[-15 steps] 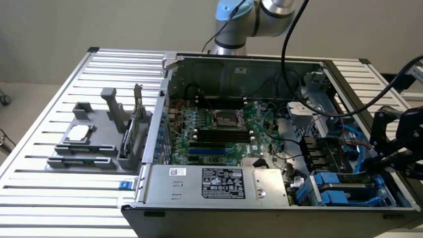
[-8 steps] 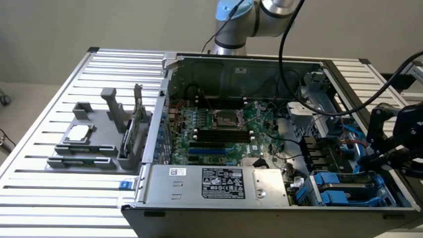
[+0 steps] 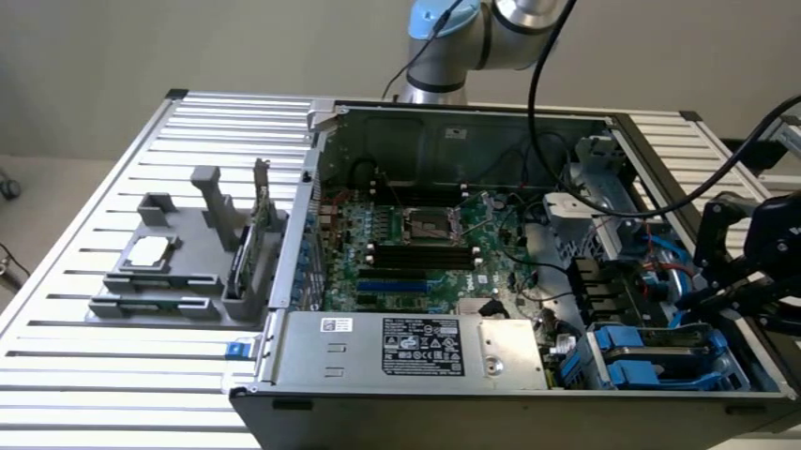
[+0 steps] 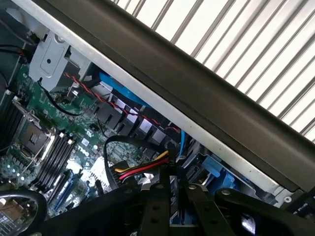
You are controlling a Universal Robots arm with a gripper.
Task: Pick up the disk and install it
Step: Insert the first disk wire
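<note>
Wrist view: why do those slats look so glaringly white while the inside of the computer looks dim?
In the wrist view the slatted table catches strong light and washes out near white, while the case wall is a dark band shading the motherboard; in the exterior view the light is even, with only mild shade inside the case.

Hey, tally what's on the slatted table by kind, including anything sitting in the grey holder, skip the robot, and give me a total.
Computer case: 1
Grey holder: 1
Silver chip: 1
Upright card: 1
Memory sticks: 2
Total: 6
</note>
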